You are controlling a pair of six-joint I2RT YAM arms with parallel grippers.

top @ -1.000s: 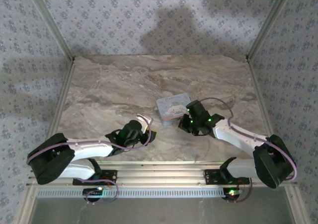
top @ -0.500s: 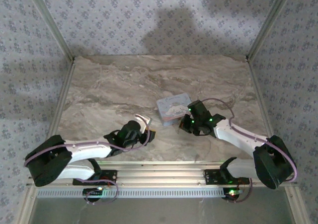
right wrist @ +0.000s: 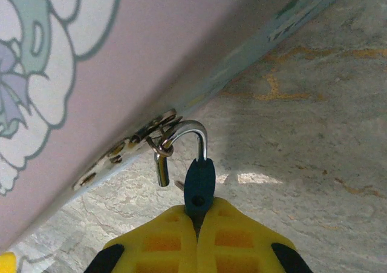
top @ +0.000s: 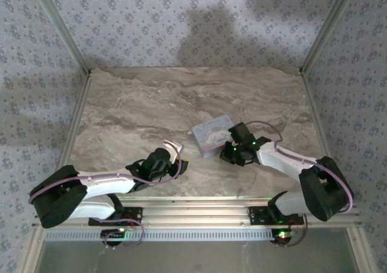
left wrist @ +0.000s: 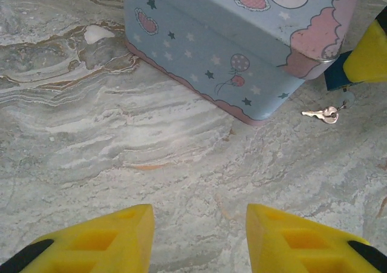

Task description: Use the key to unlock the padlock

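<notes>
**A:** Where is the padlock right now?

**B:** In my right gripper (right wrist: 198,213). Its yellow fingers (right wrist: 158,240) are clenched on the small dark blue body of the padlock (right wrist: 199,187). I see the body edge-on, sticking out past the tips. The thin silver shackle (right wrist: 193,129) arches up from it and is hooked into a little metal ring (right wrist: 162,141) on the rim of the tin box (right wrist: 91,55).

**A:** And the tin box?

**B:** It sits on the marbled surface (left wrist: 121,146), right of the middle and in the near half. It is light blue with cartoon prints and a pink-toned lid. My right gripper is just beside its near right side.

**A:** Is the shackle sprung?

**B:** I cannot tell. One leg enters the body, and the other is tangled with the ring from this angle.

**A:** Where is the key?

**B:** The small silver key (left wrist: 327,113) hangs from the padlock, just beside the tin box's near corner. Neither gripper touches it.

**A:** Your left gripper?

**B:** My left gripper (left wrist: 199,224) is released, its yellow tips apart with nothing between them. It hovers low over bare surface, left of the tin box and apart from it, facing the box and the key.
</notes>
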